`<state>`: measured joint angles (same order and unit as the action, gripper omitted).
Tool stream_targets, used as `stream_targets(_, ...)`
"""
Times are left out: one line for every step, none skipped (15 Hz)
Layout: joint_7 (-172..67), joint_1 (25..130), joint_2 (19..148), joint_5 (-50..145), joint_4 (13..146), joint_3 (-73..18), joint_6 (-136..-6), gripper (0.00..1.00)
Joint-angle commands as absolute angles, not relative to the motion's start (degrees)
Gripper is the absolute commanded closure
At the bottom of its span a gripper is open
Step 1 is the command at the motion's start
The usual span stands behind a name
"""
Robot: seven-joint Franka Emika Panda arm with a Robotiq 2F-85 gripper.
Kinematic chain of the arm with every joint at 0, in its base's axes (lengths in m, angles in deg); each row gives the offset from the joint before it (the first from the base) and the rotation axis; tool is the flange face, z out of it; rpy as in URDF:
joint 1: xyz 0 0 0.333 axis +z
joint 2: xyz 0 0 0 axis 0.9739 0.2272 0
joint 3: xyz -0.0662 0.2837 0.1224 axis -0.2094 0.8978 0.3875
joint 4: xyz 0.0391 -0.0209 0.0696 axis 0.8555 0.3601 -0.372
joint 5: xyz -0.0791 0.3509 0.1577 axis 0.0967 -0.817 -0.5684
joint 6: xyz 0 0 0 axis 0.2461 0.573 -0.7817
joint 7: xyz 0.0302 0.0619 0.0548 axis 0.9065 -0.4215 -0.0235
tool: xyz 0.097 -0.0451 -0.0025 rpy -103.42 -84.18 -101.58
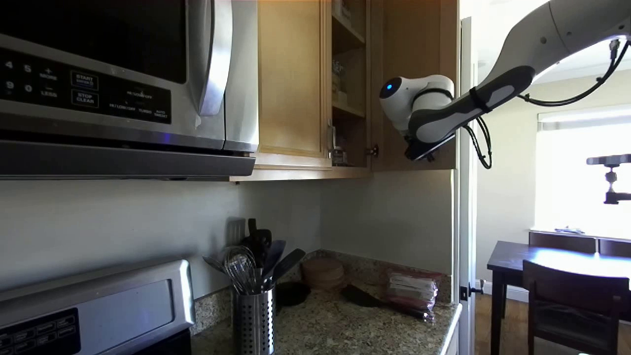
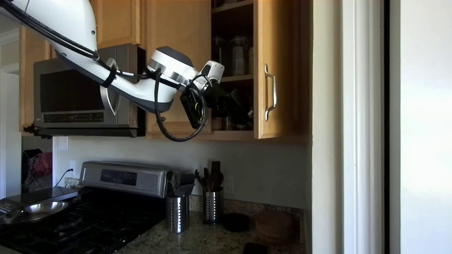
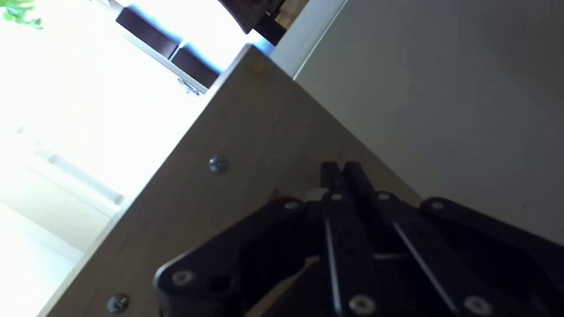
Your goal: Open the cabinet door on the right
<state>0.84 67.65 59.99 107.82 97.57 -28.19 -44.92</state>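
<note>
The cabinet door (image 1: 411,54) is tan wood and stands swung open, with its inner face showing in an exterior view. Its edge and silver handle (image 2: 271,92) show in an exterior view (image 2: 261,53). In the wrist view the door's inner face (image 3: 251,127) has two screws and lies beyond the fingertips. My gripper (image 3: 341,169) is shut and empty, with its fingertips together. In an exterior view the dark gripper (image 2: 243,106) is at the cabinet opening, on the inner side of the door. I cannot tell whether it touches the door.
The wider matching door (image 1: 296,74) is closed beside the opening. Shelves (image 1: 347,111) with jars are inside the cabinet. A microwave (image 1: 118,93) is mounted beside it. Below are a counter (image 1: 340,335) with a utensil holder (image 1: 254,320) and a stove (image 2: 84,218). A wall (image 2: 326,123) stands at the side.
</note>
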Motion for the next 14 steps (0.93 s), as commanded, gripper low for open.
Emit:
stream_targets(0.32, 68.86, 60.55, 105.38, 97.23, -28.95, -46.20, 0.70)
stream_targets(-0.33, 69.18, 60.26, 103.59, 97.49, -28.90, -47.58, 0.65)
stream_targets(-2.01, 69.65, 58.77, 100.73, 98.07, -28.87, -49.53, 0.60)
stream_targets(-3.04, 70.00, 58.41, 98.21, 98.08, -28.86, -51.22, 0.55)
stream_targets(-4.72, 70.35, 57.83, 94.78, 98.16, -28.92, -53.30, 0.47)
stream_targets(-6.51, 70.59, 57.50, 91.68, 98.14, -28.94, -54.82, 0.42)
stream_targets(-8.82, 70.77, 57.20, 88.24, 98.06, -28.92, -56.27, 0.34)
stream_targets(-11.14, 70.95, 56.92, 84.77, 98.00, -28.94, -57.38, 0.28)
stream_targets(-13.68, 71.08, 56.85, 80.99, 97.89, -28.91, -58.22, 0.21)
stream_targets(-16.45, 71.11, 56.98, 76.99, 97.73, -28.89, -58.84, 0.15)
stream_targets(-19.28, 71.12, 57.30, 72.98, 97.54, -28.80, -59.14, 0.08)
stream_targets(-22.25, 71.09, 57.59, 68.87, 97.35, -28.70, -58.97, 0.03)
stream_targets(-25.41, 71.11, 57.88, 64.77, 97.23, -28.59, -58.39, 0.00)
stream_targets(-28.66, 71.20, 58.08, 60.84, 97.02, -28.61, -57.55, 0.00)
